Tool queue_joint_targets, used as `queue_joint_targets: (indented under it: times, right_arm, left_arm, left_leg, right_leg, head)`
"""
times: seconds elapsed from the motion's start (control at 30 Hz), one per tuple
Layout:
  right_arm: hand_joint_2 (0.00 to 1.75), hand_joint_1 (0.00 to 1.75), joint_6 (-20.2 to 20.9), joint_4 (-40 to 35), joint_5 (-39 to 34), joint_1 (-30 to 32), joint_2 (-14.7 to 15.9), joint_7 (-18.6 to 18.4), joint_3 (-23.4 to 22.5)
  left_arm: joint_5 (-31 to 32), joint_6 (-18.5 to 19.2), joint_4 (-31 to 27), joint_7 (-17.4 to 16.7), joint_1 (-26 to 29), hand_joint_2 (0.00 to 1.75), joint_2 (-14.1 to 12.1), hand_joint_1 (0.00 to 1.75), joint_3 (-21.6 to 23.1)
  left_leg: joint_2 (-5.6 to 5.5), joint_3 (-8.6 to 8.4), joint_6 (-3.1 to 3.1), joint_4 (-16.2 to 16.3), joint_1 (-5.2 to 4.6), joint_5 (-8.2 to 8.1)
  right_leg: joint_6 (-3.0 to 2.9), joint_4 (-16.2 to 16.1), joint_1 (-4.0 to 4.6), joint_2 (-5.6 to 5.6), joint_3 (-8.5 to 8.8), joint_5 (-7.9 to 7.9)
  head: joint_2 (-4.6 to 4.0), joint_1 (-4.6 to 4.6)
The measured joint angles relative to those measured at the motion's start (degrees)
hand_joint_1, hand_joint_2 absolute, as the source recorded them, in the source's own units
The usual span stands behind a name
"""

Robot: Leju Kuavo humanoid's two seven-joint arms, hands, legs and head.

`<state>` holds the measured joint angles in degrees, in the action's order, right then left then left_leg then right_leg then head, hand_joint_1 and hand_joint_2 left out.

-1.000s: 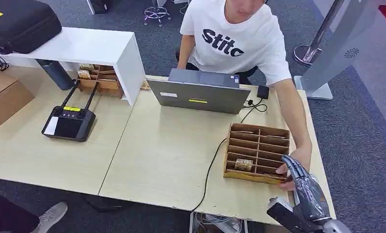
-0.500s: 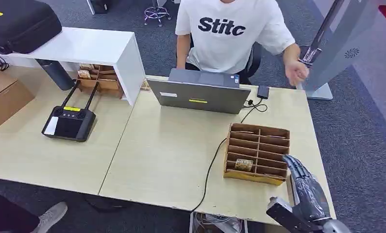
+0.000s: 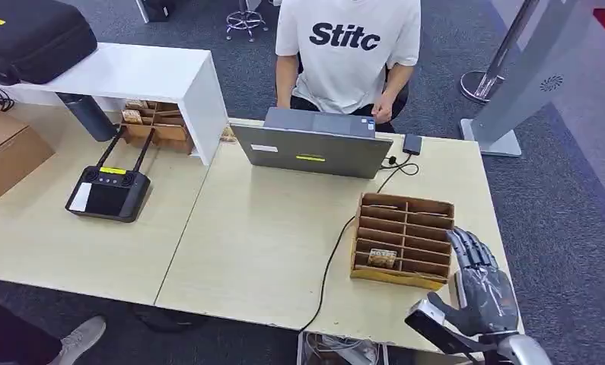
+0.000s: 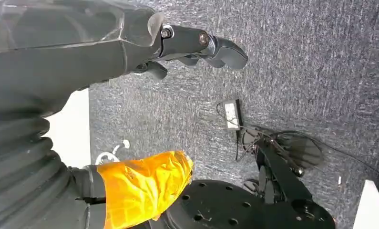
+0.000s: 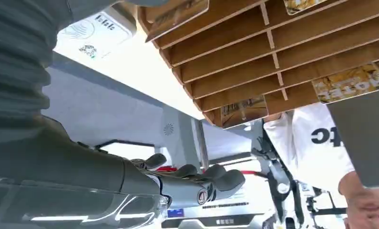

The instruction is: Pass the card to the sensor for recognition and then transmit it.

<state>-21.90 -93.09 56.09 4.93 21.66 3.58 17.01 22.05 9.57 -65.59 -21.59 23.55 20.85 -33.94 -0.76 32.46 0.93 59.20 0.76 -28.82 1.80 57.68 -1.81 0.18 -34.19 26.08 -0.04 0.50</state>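
A wooden divided tray (image 3: 405, 202) stands on the table's right side. A patterned card (image 3: 381, 257) lies in one of its near compartments. My right hand (image 3: 482, 283) hovers just past the tray's right edge, fingers apart, holding nothing. The right wrist view looks along this hand (image 5: 178, 183) at the tray (image 5: 235, 57), where several cards sit in slots; one of these cards (image 5: 352, 83) faces the camera. My left hand (image 4: 197, 45) hangs over grey carpet with nothing in it.
A person in a white T-shirt (image 3: 348, 46) sits behind a grey laptop (image 3: 314, 148) at the table's far edge. A black cable (image 3: 337, 243) runs past the tray's left side. A black controller (image 3: 107, 194) lies at the left. A grey kiosk (image 3: 527, 68) stands at the right.
The person's arm, which reached to the tray's near right corner beside my right hand, has drawn back to the laptop. My right hand has shifted slightly forward along the tray's right side.
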Motion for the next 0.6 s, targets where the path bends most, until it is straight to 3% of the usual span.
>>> queue_joint_targets:
  times: [0.6]
  right_arm:
    - [1.75,0.00,-0.66,6.14,0.94,-2.25,-3.39,-0.65,2.31]
  left_arm:
    - [2.21,1.07,0.39,0.76,-0.74,1.75,0.00,0.00,-0.50]
  left_leg:
    - [-0.02,0.01,0.00,0.00,0.00,0.00]
  right_leg:
    - [0.00,0.01,0.00,-0.01,0.00,0.00]
  head:
    - [0.00,0.00]
